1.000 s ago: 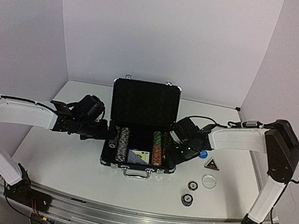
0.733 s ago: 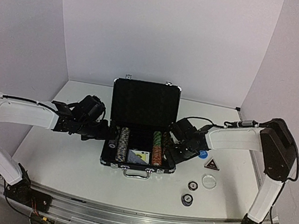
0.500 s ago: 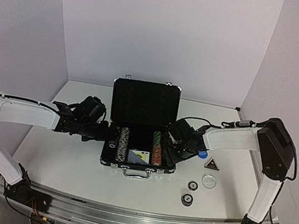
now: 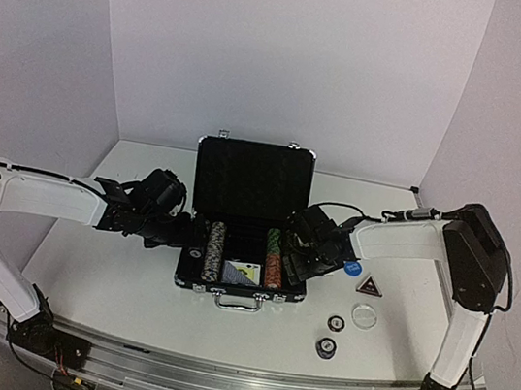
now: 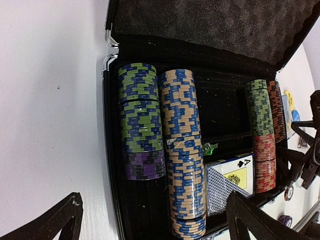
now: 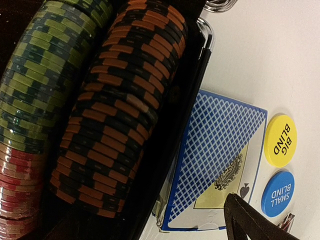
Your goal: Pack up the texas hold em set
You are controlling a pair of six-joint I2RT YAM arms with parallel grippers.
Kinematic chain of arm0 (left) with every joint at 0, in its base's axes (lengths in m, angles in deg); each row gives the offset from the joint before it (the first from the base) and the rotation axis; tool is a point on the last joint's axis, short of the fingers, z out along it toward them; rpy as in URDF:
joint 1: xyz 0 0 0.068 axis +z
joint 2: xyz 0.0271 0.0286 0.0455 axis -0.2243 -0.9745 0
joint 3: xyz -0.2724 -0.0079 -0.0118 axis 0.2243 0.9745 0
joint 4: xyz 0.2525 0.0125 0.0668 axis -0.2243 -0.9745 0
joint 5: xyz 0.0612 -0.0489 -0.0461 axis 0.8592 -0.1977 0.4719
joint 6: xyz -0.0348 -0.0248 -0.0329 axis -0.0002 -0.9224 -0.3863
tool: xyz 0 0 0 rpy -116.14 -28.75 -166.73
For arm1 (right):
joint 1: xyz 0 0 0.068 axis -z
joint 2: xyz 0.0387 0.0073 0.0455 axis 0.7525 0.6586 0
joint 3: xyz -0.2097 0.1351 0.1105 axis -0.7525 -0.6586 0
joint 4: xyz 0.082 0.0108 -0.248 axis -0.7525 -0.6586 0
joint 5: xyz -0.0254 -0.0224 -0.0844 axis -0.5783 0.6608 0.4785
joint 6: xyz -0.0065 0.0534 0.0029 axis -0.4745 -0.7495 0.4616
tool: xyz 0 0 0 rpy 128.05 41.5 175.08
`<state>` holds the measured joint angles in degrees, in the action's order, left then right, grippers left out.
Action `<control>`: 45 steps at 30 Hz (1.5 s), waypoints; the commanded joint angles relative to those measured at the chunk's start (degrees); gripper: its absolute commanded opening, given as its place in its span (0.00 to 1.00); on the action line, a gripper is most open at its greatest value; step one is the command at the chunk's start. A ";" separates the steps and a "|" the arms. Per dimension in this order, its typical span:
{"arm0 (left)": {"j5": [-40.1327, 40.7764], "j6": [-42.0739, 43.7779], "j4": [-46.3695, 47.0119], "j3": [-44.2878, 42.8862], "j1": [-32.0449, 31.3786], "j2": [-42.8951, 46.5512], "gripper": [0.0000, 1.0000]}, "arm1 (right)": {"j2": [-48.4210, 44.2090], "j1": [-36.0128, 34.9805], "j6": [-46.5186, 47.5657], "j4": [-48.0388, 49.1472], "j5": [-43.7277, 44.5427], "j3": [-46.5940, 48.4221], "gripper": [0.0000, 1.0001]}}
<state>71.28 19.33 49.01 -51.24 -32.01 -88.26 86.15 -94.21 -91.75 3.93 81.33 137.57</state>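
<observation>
black briefcase [image 4: 253, 182] lid up | right pincer [image 4: 292, 250] moved closer, apart | left pincer [image 4: 180, 232] apart, empty

- Briefcase [image 4: 254, 170]: black shell, silver edges; lining of black foam, finely speckled.
- Green-blue chips [image 5: 139, 107]: green and blue edge stripes.
- Purple chips [image 5: 145, 166]: purple with darker stripes.
- Tan-blue chips [image 5: 182, 150]: peach-tan and blue stripes.
- Olive chips [image 6: 50, 75]: olive green and black stripes.
- Red chips [image 6: 20, 195]: red with dark stripes.
- Orange chips [image 6: 125, 110]: orange and black stripes.
- Cased deck [image 5: 227, 182]: blue lattice on white; yellow panel with black ace of spades.
- Loose deck [image 6: 215, 155]: blue border, blue lattice on white, pale yellow panel, black spade.
- Yellow disc [image 6: 280, 140]: black lettering.
- Blue disc [image 6: 277, 193]: white lettering.
- Triangular button [image 4: 369, 287]: dark, pale rim.
- Clear disc [image 4: 364, 316]: colourless.
- Table [image 4: 110, 281]: white.
</observation>
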 commanded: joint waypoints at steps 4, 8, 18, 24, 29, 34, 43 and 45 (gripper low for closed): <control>-2.11 1.47 1.46 -3.03 0.08 -0.49 1.00 | -4.49 0.58 0.12 0.54 -4.00 -1.66 0.91; -3.41 1.89 1.50 -3.28 0.06 -0.12 1.00 | -10.06 0.55 0.96 -1.63 -7.74 -4.45 0.92; -6.29 3.96 1.07 -5.71 -0.04 -0.82 1.00 | -25.99 0.58 -7.21 -13.35 -11.46 -10.54 0.92; -6.87 4.32 0.42 -6.85 -0.16 0.30 1.00 | -31.80 0.58 -19.07 -20.04 -16.53 -16.61 0.88; -7.07 4.63 0.56 -7.30 -0.21 -0.27 1.00 | -30.82 0.58 -23.45 -20.11 -18.14 -19.13 0.84; -7.08 4.82 1.27 -7.09 -0.20 -1.40 1.00 | -26.45 0.50 -23.11 -20.03 -19.19 -17.97 0.80; -8.98 5.45 1.96 -7.44 -0.21 -2.88 1.00 | -19.70 0.47 -21.68 -19.34 -16.04 -17.30 0.72; -9.14 5.53 2.06 -7.59 -0.22 -3.17 1.00 | -18.58 0.48 -21.34 -19.15 -15.45 -17.07 0.69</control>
<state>63.04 23.55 49.31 -55.40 -32.10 -90.65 65.59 -93.73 -113.52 -15.21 64.24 118.47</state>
